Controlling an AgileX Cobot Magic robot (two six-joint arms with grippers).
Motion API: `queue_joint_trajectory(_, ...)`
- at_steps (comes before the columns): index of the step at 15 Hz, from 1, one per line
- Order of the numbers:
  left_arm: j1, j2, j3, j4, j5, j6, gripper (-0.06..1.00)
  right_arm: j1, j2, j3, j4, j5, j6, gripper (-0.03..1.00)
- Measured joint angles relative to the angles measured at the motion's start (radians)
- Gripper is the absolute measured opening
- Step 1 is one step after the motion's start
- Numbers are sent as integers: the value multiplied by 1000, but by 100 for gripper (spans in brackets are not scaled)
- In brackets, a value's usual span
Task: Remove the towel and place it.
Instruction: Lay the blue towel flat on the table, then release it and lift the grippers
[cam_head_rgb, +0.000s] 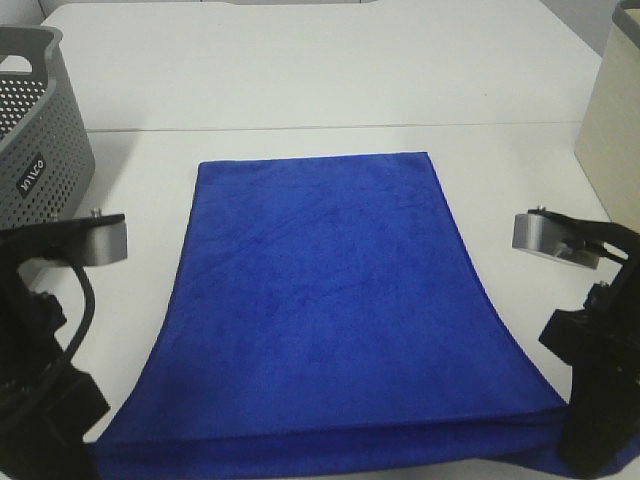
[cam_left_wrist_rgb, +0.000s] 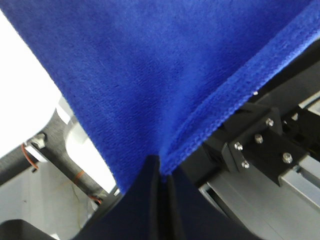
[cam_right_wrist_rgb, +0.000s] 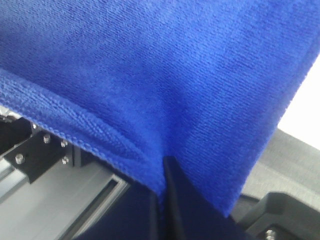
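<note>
A: Which step does this look like?

B: The placing step, I'd say. The towel is out of the basket and fills the middle of the frame. Its far edge lies flat on the white table, and its near edge runs along the bottom of the frame.

A: And the grippers?

B: Both are clenched on cloth. The left gripper pinches the towel at the hem. The right gripper pinches it the same way, with the cloth fanning out from each pinch. In the high view they sit at the lower left and lower right corners.

A: So what does the next move call for?

B: Probably bringing the near edge down evenly, keeping both corners level and lightly stretched, then letting go together. Uneven slack would likely fold the edge under.

A: What's the cloth like?

B: It is plush, deep blue and plain, with a thick rolled hem. It's soft and limp, so it sags between the pinches. The basket at upper left is hard grey plastic with holes in its wall, and a cream box stands at the right edge.
</note>
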Motion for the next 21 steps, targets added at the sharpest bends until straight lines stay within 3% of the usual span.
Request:
queue_joint_trajectory(4,-63,-1,84,-62,-15,-4,0,0,-2,86,10,3,0,2)
queue_joint_trajectory(9,-64,-2,199,-110,-84,-4,0,0,-2,144,58,3,0,2)
queue_joint_trajectory(17,-64,1,205,-113,-97,12,0,0,-2,198,73,1,4,3)
queue_joint_trajectory(21,-64,95,205,-88,-129,39,0,-1,-2,198,60,-1,4,5)
